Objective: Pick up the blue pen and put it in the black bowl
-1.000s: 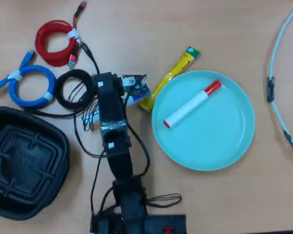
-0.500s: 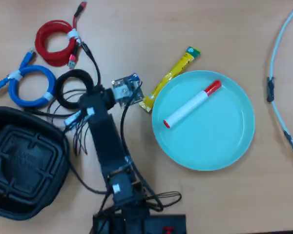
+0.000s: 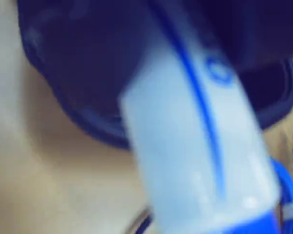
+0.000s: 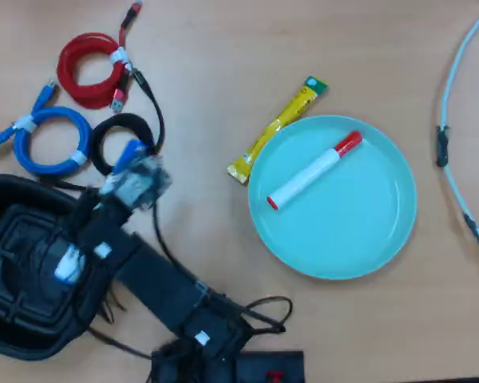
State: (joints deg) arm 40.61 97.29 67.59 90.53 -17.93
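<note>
The blue pen (image 3: 195,146), a white barrel with blue print, fills the blurred wrist view and slants across the frame. Behind it lies the black bowl (image 3: 88,63). In the overhead view the black bowl (image 4: 20,239) sits at the lower left. My gripper (image 4: 86,239) hangs over its right part, shut on the blue pen. A white-and-blue bit of the pen (image 4: 68,265) shows above the bowl's ribbed bottom. My fingers do not show clearly in either view.
A light-blue plate (image 4: 359,231) at the right holds a red-capped white marker (image 4: 315,170). A yellow sachet (image 4: 275,128) lies beside it. Red (image 4: 88,68), blue (image 4: 52,142) and black (image 4: 124,140) cable coils lie behind the bowl. A white cable (image 4: 455,120) runs along the right edge.
</note>
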